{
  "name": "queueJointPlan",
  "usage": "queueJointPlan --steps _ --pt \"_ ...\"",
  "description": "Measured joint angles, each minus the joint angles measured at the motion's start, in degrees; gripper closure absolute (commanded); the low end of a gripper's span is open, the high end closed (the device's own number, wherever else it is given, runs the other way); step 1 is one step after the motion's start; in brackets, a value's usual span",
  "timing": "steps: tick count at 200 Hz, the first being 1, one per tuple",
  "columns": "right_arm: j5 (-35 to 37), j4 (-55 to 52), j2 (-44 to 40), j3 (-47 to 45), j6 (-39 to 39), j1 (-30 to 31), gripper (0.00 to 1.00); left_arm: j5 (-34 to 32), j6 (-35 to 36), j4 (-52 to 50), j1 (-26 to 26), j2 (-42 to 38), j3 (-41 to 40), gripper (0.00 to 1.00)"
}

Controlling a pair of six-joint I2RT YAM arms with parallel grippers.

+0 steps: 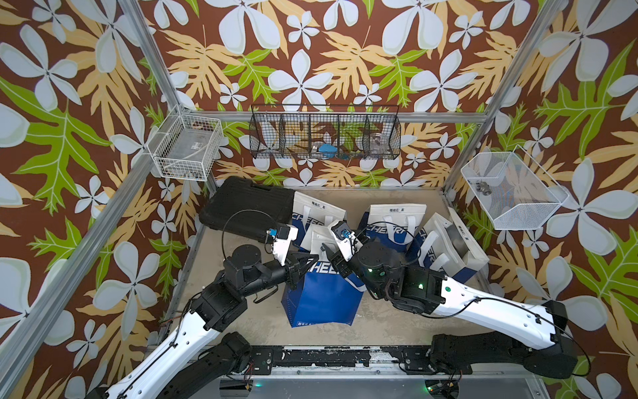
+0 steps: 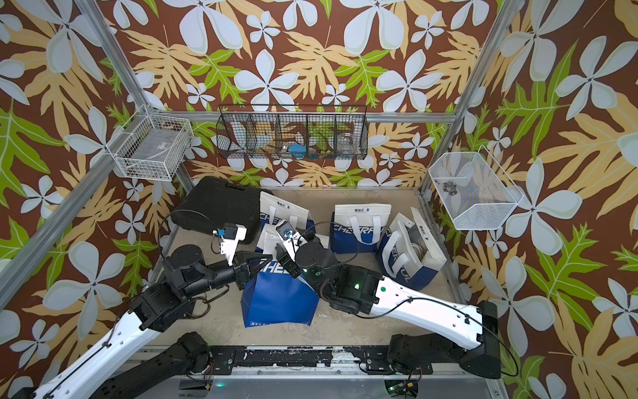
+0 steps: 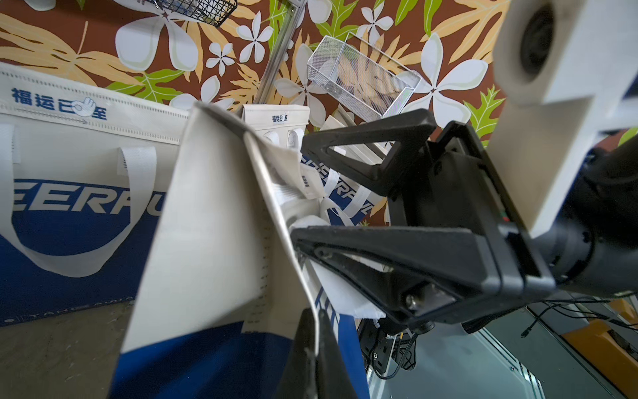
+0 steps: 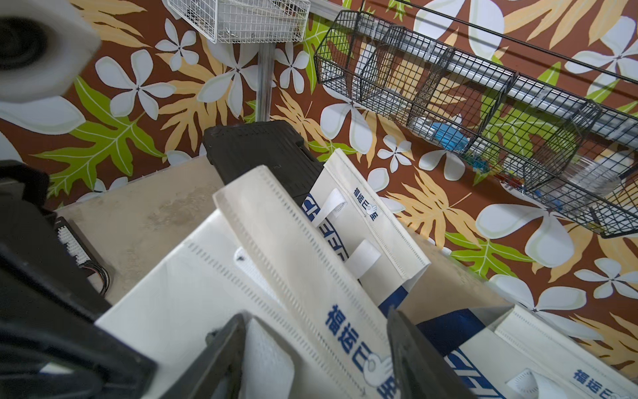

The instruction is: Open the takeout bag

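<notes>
pinching the matte white-and-blue fabric takeout bag (image 1: 321,300), left gripper (image 1: 311,260) is clamped; right gripper (image 1: 329,257) shows triangular jaws apart.

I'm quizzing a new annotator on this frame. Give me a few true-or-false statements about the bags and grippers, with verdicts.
1. The left gripper is shut on the middle bag's rim. True.
2. The right gripper's jaws are clamped shut. False: they stand open, astride that bag's rim.
3. A black case lies in the back left corner. True.
4. The far-right bag lies flat and closed. False: it stands open.
</notes>
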Motion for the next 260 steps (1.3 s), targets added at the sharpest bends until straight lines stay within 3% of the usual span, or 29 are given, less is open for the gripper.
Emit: queueJointPlan --steps 40,72,110,135,169,180,189,226,260 --pt "-0.07 0.15 -2.16 0.04 0.04 -2.25 0.36 0.33 0.00 -0.11 0.00 0.02 0.02 1.00" --pt "-0.26 -0.57 -1.22 -0.48 0.09 -2.78 0.46 0.81 0.04 -0.33 0.00 -0.11 0.81 1.00" --pt "-2.16 -2.19 -0.92 0.20 0.48 -2.91 0.46 1.09 0.22 -0.50 0.00 -0.07 1.05 1.00" --pt "-3.48 -3.50 0.11 1.70 0.48 -2.93 0.67 1.07 0.22 -0.42 0.00 -0.07 1.03 1.00" --pt "-3.19 -3.69 2.86 3.13 0.26 -2.93 0.77 0.94 0.31 -0.57 0.00 -0.17 1.01 1.00" --pt "-3.06 -3.65 3.50 3.32 0.24 -2.99 0.87 0.83 0.42 -0.70 0.00 -0.24 1.01 1.00" --pt "-3.04 -3.58 3.80 3.32 0.24 -3.02 1.00 0.83 0.44 -0.96 0.02 -0.35 1.01 1.00" --pt "-2.71 -4.70 4.15 3.98 -0.37 -3.56 1.00 -0.63 0.92 -2.19 0.02 -0.57 1.03 1.00" --pt "-1.66 -11.02 1.77 6.21 1.60 -7.04 1.00 -6.12 2.38 -3.76 0.00 0.17 1.14 1.00"
